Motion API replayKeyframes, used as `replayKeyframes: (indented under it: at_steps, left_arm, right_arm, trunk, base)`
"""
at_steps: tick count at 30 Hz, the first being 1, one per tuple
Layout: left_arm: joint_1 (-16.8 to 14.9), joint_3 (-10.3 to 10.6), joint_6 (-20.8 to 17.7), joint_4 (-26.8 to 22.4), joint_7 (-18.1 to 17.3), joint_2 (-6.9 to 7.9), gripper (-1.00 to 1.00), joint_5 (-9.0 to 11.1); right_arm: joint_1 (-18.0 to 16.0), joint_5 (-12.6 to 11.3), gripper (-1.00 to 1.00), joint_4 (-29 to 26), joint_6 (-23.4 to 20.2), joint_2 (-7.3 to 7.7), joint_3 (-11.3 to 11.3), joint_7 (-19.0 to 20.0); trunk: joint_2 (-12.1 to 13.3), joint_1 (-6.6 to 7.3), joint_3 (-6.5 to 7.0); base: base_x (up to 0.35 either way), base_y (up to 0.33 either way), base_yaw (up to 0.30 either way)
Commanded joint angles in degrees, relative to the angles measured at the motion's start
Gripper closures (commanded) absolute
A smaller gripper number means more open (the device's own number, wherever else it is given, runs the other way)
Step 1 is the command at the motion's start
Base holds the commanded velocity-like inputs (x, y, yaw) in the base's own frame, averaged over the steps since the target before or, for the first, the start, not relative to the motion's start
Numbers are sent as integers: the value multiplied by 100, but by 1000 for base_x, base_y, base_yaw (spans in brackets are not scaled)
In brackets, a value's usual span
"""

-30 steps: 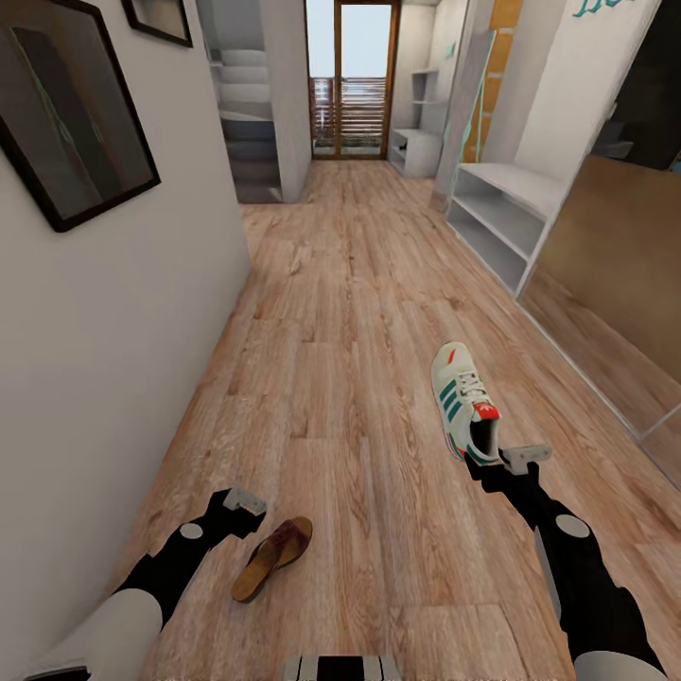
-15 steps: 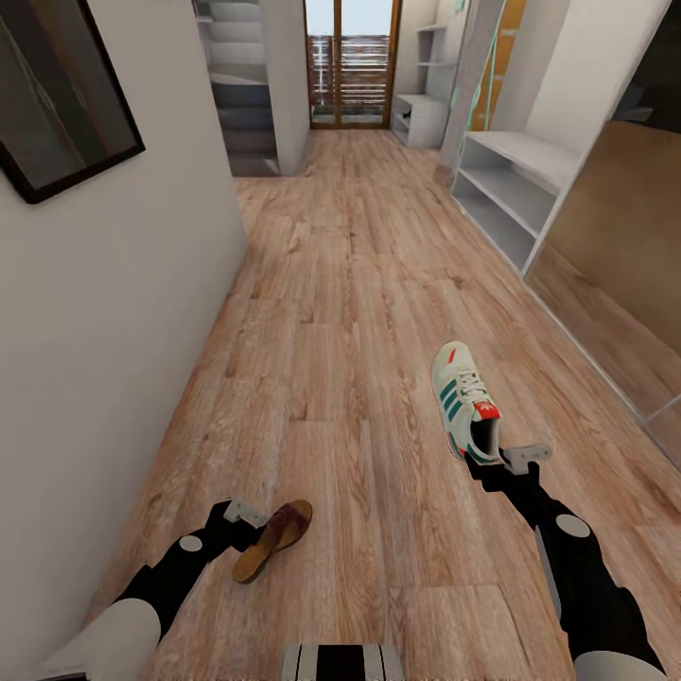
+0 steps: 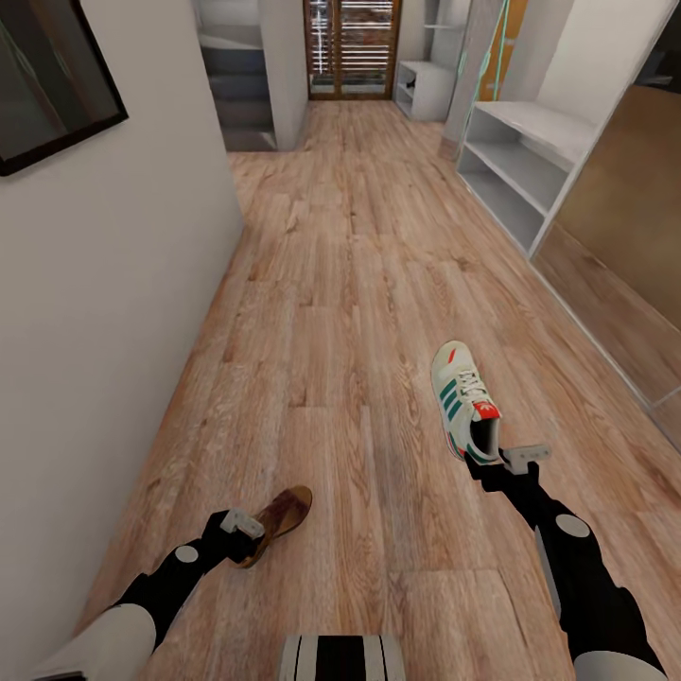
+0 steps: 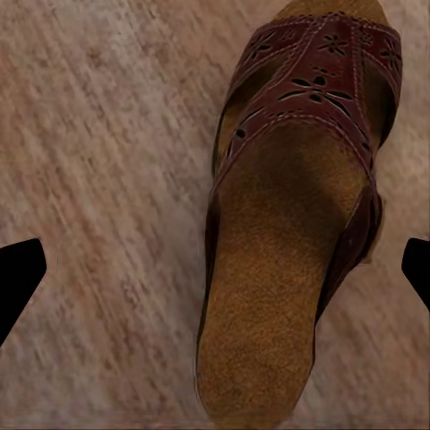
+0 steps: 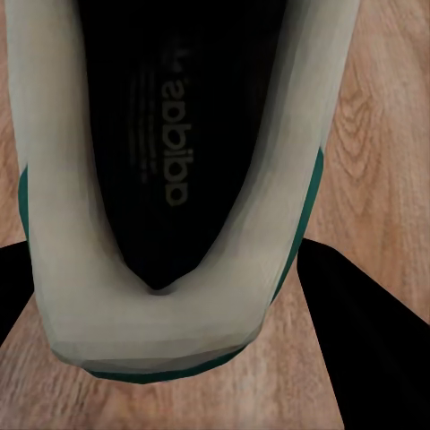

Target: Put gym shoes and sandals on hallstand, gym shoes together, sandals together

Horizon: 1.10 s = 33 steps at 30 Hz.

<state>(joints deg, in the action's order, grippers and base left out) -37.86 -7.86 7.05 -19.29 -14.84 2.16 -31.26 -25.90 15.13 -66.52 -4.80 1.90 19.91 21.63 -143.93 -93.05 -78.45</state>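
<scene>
An off-white gym shoe [image 3: 463, 397] with green stripes and a red heel tab hangs just above the corridor floor [image 3: 340, 312]. My right gripper [image 3: 488, 460] is shut on its heel; the right wrist view has the heel [image 5: 161, 179] between both dark fingers [image 5: 367, 331]. A dark-brown sandal [image 3: 282, 513] lies flat on the planks at lower left. My left gripper [image 3: 242, 526] stands open over its heel end; in the left wrist view the sandal [image 4: 287, 242] lies between the wide-apart fingertips [image 4: 18, 278]. The pale-grey hallstand [image 3: 530, 156] stands along the right wall, far ahead.
A white wall [image 3: 113, 284] with a dark framed picture [image 3: 47, 85] runs close on my left. A brown panel [image 3: 615, 218] follows the hallstand on the right. A glazed door [image 3: 350, 47] closes the corridor's far end.
The whole view has tipped downward. My left gripper has sunk toward the sandal's heel end. The gym shoe keeps its place in my right gripper.
</scene>
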Motion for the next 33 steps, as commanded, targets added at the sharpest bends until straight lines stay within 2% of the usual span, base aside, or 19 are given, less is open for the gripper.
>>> replayKeyframes:
  at_steps: [1,2,8,12,31,33]
  left_arm:
    - [-2,-50,29,-1,-28,22,-100,-57]
    - [-6,-55,27,-6,-17,111,-100,-56]
    - [-15,-55,25,-45,2,168,-100,-56]
    - [-20,-41,25,-26,10,155,-100,-56]
    - [-20,-42,23,-71,15,179,-100,-64]
    - [-21,-46,19,-79,16,176,-100,-94]
  right_arm:
    - [-3,35,100,-10,-23,-3,13,39]
    - [-3,35,100,-10,-24,-5,13,37]
    - [-3,34,100,-10,-22,-6,13,40]
    - [-3,34,100,-12,-23,-6,14,39]
    - [-3,34,100,-10,-23,-6,13,38]
    - [-3,36,100,-10,-22,-6,14,38]
  trunk:
    - [-2,1,-5]
    - [-3,-2,-29]
    - [-10,-14,-165]
    - [-10,-14,-171]
    - [-35,-63,-722]
    - [-35,-63,-729]
  base:
    - [0,0,0]
    - [0,0,0]
    - [0,0,0]
    - [0,0,0]
    - [0,0,0]
    - [0,0,0]
